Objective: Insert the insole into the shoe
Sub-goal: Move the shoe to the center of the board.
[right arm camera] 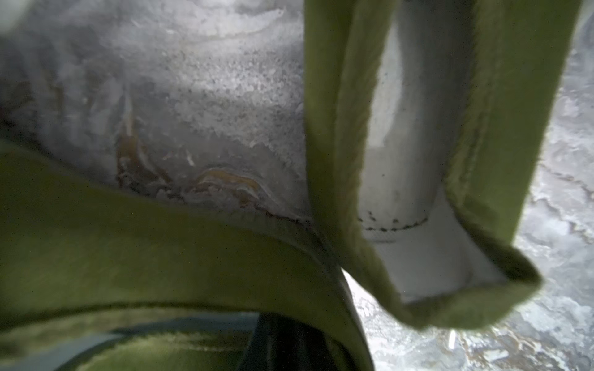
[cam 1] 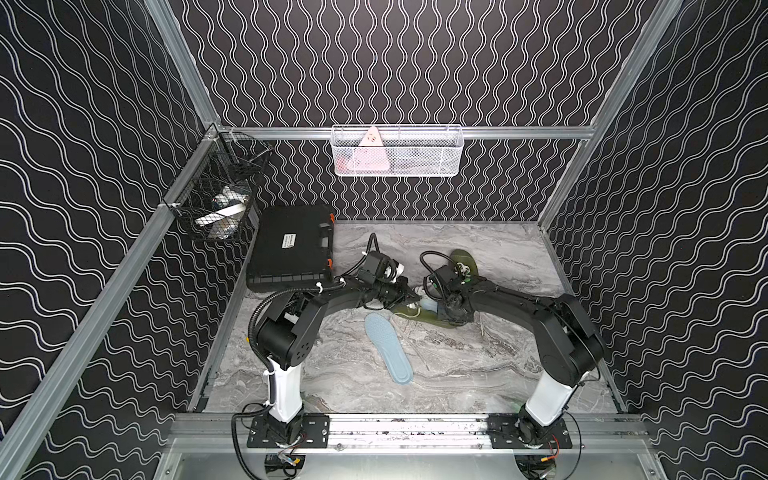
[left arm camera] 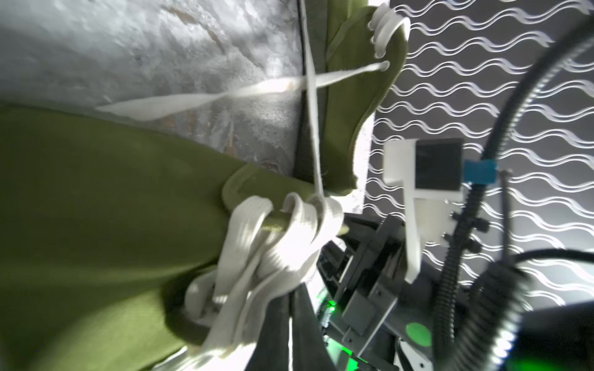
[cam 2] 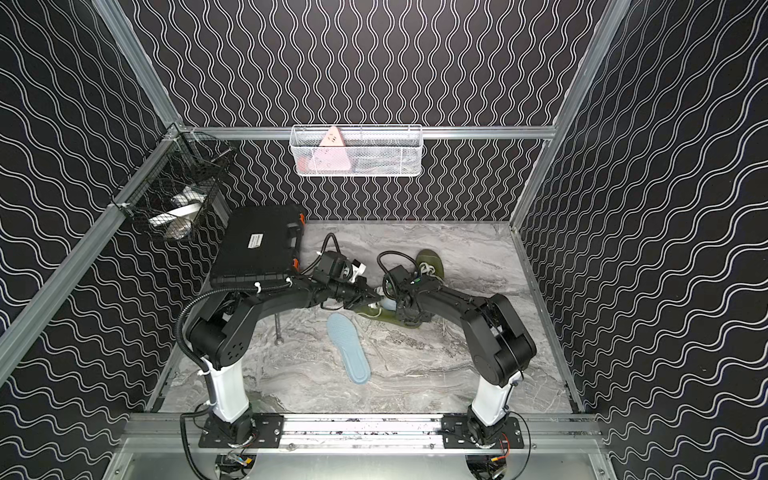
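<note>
An olive green shoe point(cam 1: 424, 320) point(cam 2: 386, 321) with white laces lies mid-table where both arms meet. My left gripper point(cam 1: 415, 297) point(cam 2: 376, 296) point(left arm camera: 289, 321) is shut, with the bunched white laces point(left arm camera: 276, 250) caught at its tips. My right gripper point(cam 1: 445, 311) point(cam 2: 401, 309) point(right arm camera: 289, 347) points down at the shoe's opening and is just opening at the green collar point(right arm camera: 193, 244); its tips are mostly hidden. A pale blue patch point(cam 1: 428, 306) shows inside the opening. The light blue insole point(cam 1: 388, 347) point(cam 2: 348, 348) lies flat on the table in front of the shoe, apart from both grippers.
A second olive shoe point(cam 1: 465, 262) point(cam 2: 430, 262) lies behind the right wrist. A black case point(cam 1: 291, 253) sits at the back left. A black wire basket point(cam 1: 216, 203) hangs on the left rail and a white mesh basket point(cam 1: 397, 151) on the back rail.
</note>
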Controlling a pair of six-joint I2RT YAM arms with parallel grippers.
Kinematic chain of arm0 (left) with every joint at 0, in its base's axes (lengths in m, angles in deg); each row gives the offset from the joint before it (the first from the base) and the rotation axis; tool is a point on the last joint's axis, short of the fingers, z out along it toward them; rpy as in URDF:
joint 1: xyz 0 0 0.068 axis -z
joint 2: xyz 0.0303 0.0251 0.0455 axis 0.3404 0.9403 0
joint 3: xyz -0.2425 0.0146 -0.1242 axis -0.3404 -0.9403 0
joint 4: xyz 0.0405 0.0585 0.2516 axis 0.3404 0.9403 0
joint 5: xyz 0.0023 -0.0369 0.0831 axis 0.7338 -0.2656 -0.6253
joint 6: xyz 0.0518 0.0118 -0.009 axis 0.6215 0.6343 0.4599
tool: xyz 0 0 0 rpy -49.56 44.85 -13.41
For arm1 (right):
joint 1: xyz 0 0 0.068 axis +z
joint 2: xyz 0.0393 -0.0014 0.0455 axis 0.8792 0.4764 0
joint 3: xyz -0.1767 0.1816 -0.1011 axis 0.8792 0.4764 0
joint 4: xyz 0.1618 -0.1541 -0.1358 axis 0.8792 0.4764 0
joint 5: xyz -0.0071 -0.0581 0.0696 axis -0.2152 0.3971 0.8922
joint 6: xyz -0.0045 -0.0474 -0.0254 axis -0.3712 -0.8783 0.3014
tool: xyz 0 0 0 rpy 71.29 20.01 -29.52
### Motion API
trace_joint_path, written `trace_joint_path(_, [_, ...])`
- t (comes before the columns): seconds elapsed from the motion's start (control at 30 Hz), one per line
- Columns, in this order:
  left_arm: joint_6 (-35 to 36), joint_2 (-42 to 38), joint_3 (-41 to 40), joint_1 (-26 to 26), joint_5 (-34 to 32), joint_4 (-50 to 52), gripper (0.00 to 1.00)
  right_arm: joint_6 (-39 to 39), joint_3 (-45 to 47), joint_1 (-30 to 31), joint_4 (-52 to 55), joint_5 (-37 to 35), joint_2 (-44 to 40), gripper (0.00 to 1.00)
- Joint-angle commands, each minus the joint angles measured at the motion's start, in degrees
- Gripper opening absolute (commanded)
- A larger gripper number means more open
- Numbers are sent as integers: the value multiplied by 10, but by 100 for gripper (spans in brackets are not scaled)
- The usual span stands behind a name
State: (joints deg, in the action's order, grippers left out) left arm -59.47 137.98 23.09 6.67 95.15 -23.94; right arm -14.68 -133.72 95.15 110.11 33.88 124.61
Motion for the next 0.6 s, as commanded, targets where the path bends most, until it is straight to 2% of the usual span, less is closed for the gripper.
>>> trace_joint_path(0.0, [76, 2, 28, 1, -38, 91, 0, -1, -25, 0, 26, -10, -28, 14])
trace_joint_path(0.17, [217, 22, 123, 2, -107, 252, 0, -3, -40, 0, 70, -27, -120, 19])
trace_joint_path(0.3, [343, 54, 227, 3, -191, 380, 0, -4, -18, -2, 78, -38, -150, 22])
trace_joint_path(0.57, [560, 118, 392, 2, -300, 492, 0, 1, 14, -7, 69, -27, -164, 30])
